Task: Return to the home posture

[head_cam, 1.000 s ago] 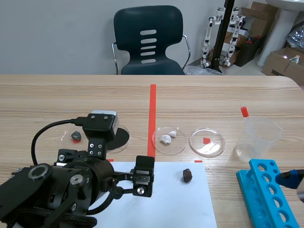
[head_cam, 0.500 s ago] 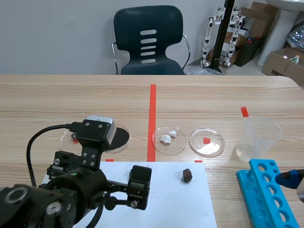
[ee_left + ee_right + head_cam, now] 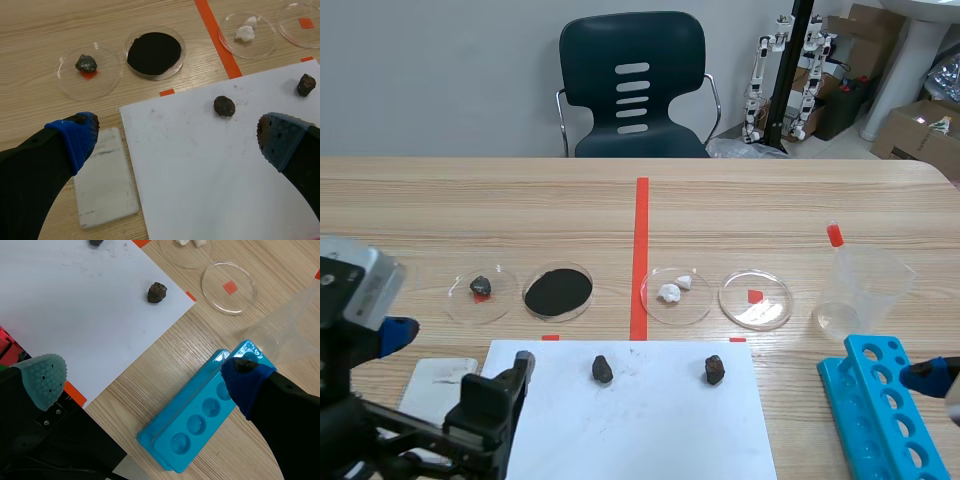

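Left hand (image 3: 177,136): released, fingers wide apart, nothing held; it hangs low over a white sheet (image 3: 200,170); one dark stone (image 3: 224,106) ahead of it on the sheet; a second stone (image 3: 306,84) ahead, past its right finger; white slab (image 3: 105,182) just beside its left finger; dish of black powder (image 3: 154,53) further ahead. Right hand (image 3: 144,379): likewise released (grasping nothing); blue tube rack (image 3: 197,415) under it, nearer its right finger, on the table (image 3: 210,340).
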`<state>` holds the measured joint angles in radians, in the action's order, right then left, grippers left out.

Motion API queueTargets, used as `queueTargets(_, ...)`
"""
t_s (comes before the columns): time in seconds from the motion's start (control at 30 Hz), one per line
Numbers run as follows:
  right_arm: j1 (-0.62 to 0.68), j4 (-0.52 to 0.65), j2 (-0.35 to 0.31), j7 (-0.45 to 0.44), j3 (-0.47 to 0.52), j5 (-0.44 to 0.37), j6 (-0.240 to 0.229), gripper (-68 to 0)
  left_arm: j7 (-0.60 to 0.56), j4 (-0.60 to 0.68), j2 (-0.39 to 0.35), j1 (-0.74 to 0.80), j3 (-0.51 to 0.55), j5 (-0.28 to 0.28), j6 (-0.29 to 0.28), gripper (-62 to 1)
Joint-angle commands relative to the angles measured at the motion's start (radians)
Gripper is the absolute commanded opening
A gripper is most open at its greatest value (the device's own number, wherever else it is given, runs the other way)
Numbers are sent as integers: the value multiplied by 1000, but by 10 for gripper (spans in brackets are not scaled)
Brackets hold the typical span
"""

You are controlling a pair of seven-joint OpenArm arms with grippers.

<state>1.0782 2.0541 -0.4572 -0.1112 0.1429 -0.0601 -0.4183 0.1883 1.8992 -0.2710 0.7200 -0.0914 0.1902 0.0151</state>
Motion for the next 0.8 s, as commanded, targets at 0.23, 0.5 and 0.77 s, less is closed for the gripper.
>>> queueTargets(0.23,-3,19,-5,-14,8,-10,3,-19,-43,161,4,167,165,-1,-101,14)
queueTargets(0.5,-3,19,-5,-14,8,-10,3,-19,-138,208,5,262,223,0,-119,14)
queueTargets(0.77,-3,19,-5,-14,8,-10,3,-19,-140,208,5,260,223,12,-119,14)
